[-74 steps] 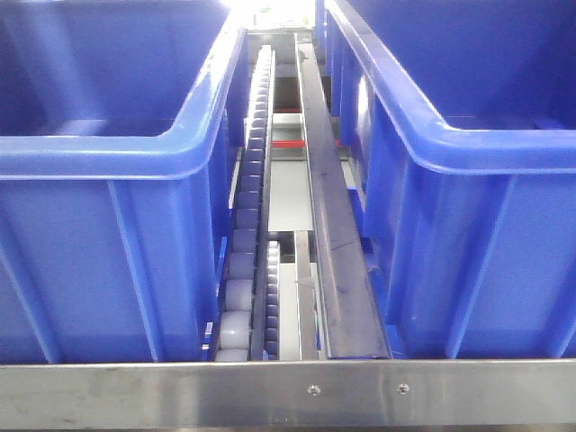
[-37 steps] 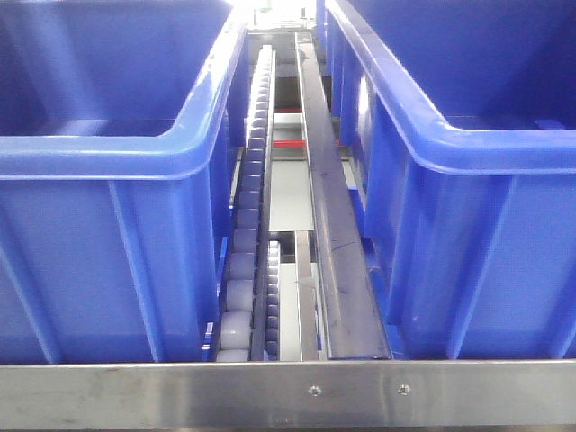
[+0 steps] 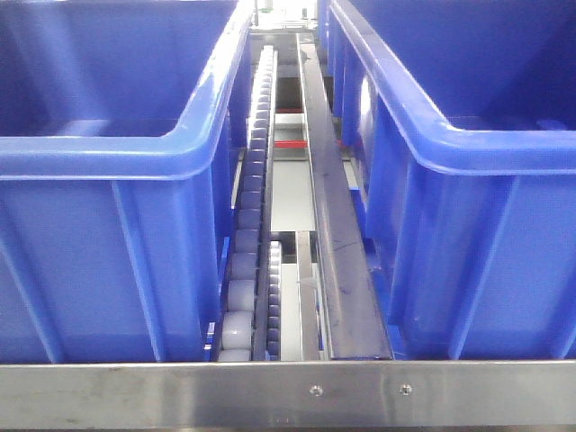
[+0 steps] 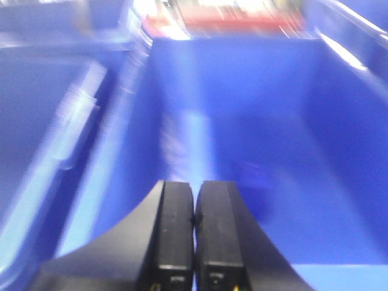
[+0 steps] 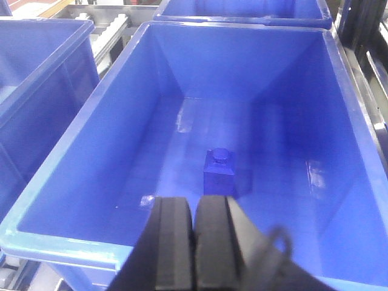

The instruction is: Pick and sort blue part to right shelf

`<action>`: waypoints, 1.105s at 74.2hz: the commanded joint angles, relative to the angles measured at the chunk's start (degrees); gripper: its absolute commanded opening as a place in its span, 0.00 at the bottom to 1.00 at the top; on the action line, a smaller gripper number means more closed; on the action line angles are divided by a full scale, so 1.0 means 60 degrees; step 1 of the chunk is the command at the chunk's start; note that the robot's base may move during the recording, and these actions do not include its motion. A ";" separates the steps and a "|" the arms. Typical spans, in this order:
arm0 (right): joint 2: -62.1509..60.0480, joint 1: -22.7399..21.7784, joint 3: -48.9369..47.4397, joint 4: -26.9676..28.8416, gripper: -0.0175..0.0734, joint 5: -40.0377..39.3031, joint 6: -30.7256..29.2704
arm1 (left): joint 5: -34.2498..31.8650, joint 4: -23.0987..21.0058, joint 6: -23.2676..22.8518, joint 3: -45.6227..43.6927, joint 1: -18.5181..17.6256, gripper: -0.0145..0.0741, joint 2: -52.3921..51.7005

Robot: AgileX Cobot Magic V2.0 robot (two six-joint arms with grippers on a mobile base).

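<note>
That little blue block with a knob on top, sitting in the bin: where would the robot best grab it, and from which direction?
Probably from straight above. The blue part stands upright on the floor of the blue bin, well away from the walls, so its flat side faces are free. The right gripper, shut now, would open and close across the square body below the knob, which looks too small for a sure hold.

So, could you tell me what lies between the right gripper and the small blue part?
Only bare blue bin floor, in the right wrist view, between right gripper and blue part.

No legible text or labels anywhere.
</note>
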 commanded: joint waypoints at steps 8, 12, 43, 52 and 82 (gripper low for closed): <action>0.0138 0.0034 -0.0231 -0.0034 0.26 -0.0892 -0.0067 | -0.2658 -0.0242 0.0151 0.1744 0.0340 0.30 -0.0535; 0.0138 0.0034 -0.0231 -0.0034 0.26 -0.0884 -0.0067 | -0.3013 -0.0242 0.0151 0.2123 0.0340 0.30 -0.0535; 0.0138 0.0034 -0.0231 -0.0034 0.26 -0.0884 -0.0067 | -0.4250 -0.0242 0.0134 0.2939 0.0340 0.30 -0.0535; 0.0138 0.0034 -0.0231 -0.0034 0.26 -0.0884 -0.0067 | -0.4250 -0.0242 0.0134 0.2939 0.0340 0.30 -0.0535; 0.0138 0.0034 -0.0231 -0.0077 0.26 -0.0903 -0.0067 | -0.4250 -0.0242 0.0134 0.2939 0.0340 0.30 -0.0535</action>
